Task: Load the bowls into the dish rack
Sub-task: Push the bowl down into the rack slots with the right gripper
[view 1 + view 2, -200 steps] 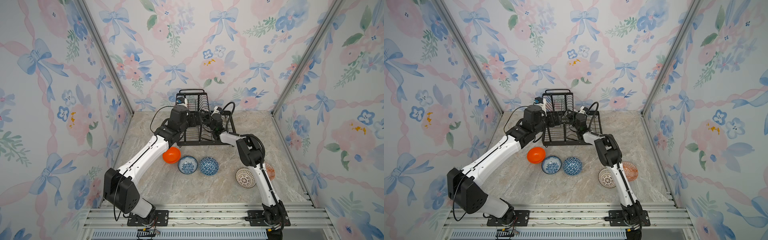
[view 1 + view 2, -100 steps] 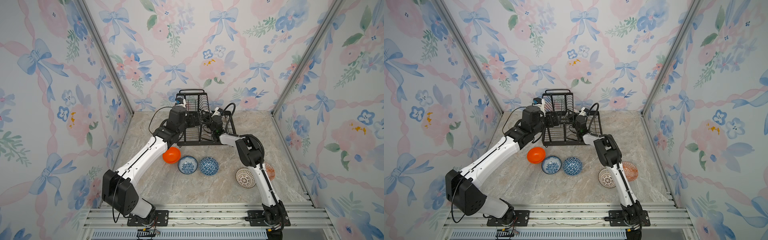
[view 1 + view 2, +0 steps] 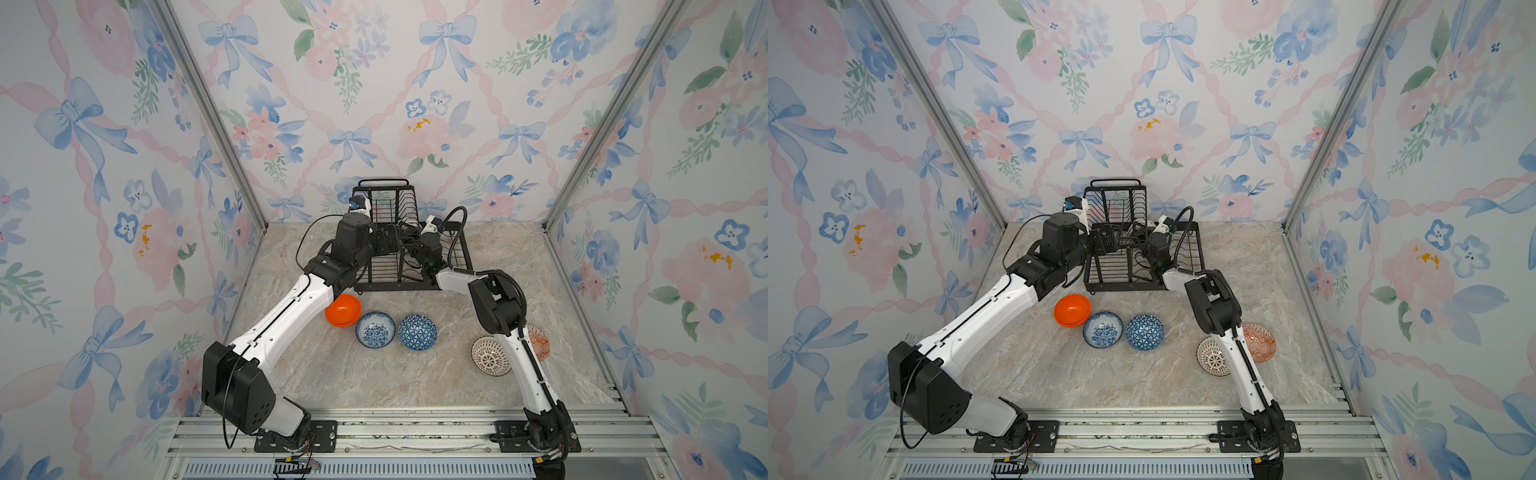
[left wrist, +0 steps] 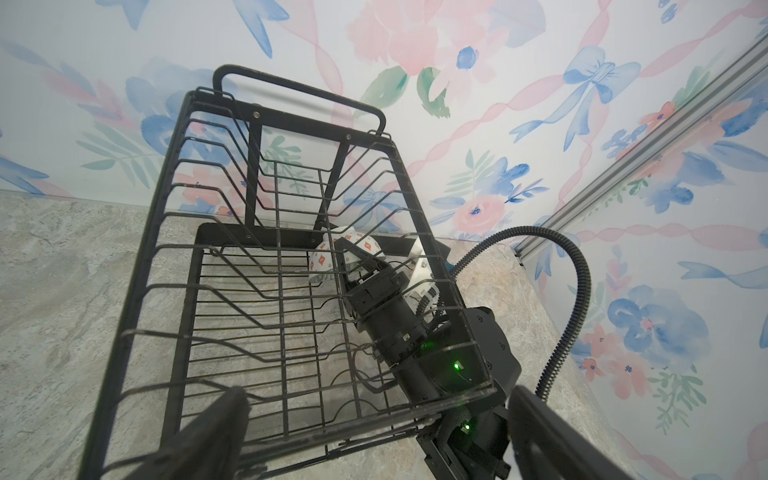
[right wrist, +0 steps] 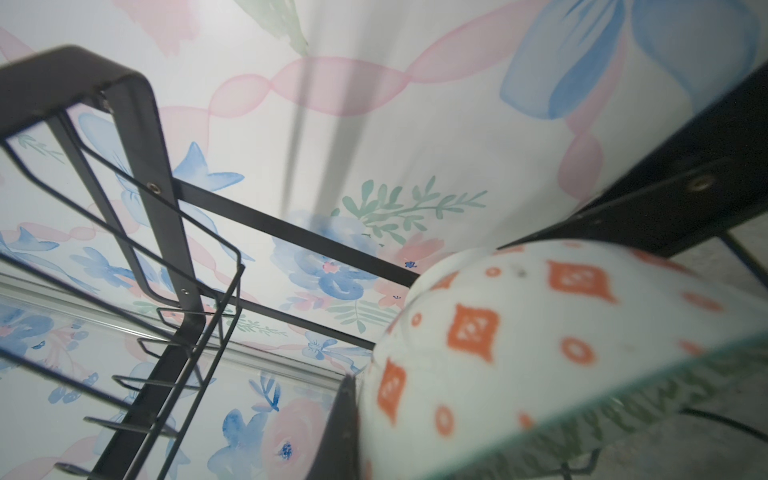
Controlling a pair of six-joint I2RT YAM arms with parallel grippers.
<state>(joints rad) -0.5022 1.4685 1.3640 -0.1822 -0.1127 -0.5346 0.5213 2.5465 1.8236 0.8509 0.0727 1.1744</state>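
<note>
In both top views, five bowls sit on the table before the rack; left wrist: my left pincer gapes wide near the rack, my right pincer clamps a sixth bowl low inside it; right wrist: that bowl, tilted.

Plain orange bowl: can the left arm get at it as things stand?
Probably yes. The plain orange bowl sits uncovered on the table beside the left arm. The left gripper is open at the dish rack and would have to pull back first. The blue-floral bowl crowds one side.
</note>
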